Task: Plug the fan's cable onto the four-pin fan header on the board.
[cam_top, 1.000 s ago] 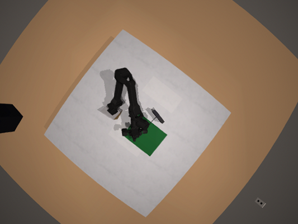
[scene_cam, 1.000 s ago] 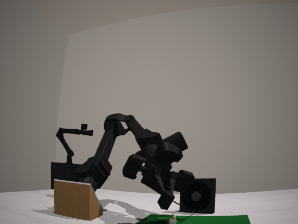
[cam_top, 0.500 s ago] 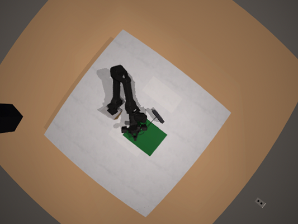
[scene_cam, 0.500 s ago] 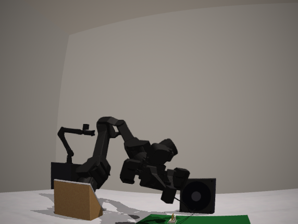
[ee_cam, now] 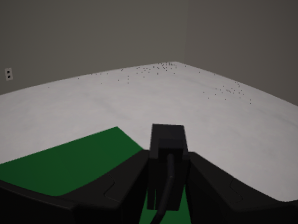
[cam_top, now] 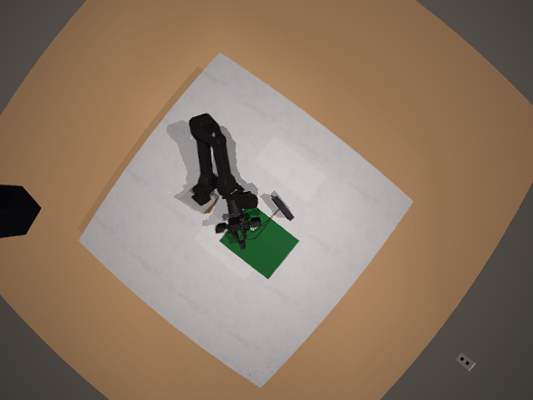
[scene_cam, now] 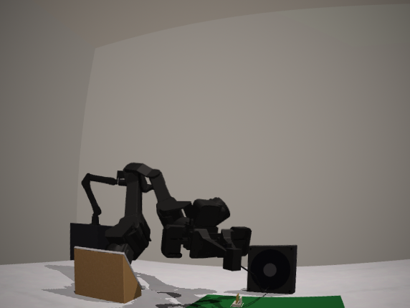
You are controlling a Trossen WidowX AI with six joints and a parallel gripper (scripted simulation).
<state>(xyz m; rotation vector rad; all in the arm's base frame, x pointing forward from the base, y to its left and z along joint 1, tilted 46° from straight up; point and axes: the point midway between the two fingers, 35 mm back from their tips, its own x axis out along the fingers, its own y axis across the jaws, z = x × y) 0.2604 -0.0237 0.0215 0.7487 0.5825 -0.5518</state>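
Exterior view — black plug (scene_cam: 231, 259) (ee_cam: 168, 142) in the gripper (cam_top: 243, 240) (scene_cam: 232, 252) (ee_cam: 166, 159), above the board (cam_top: 265, 250) (scene_cam: 287, 302) (ee_cam: 75, 162).

The board (cam_top: 273, 250) (scene_cam: 322, 301) (ee_cam: 75, 160) lies flat on the surface (cam_top: 340, 209) (scene_cam: 358, 281) (ee_cam: 100, 110). On it stands the header (scene_cam: 238, 303). In the exterior view, the fan (scene_cam: 256, 283) (cam_top: 282, 207) stands upright behind the board, right of the header; the wedge-shaped block (scene_cam: 100, 276) stands left of the board, well apart from the fan.

From high above, I see all corners of the desk (cam_top: 327, 268) (scene_cam: 369, 281) (ee_cam: 90, 112); the exterior looks low across it; my close wrist view faces its speckled corner (cam_top: 260, 380) (ee_cam: 172, 67).
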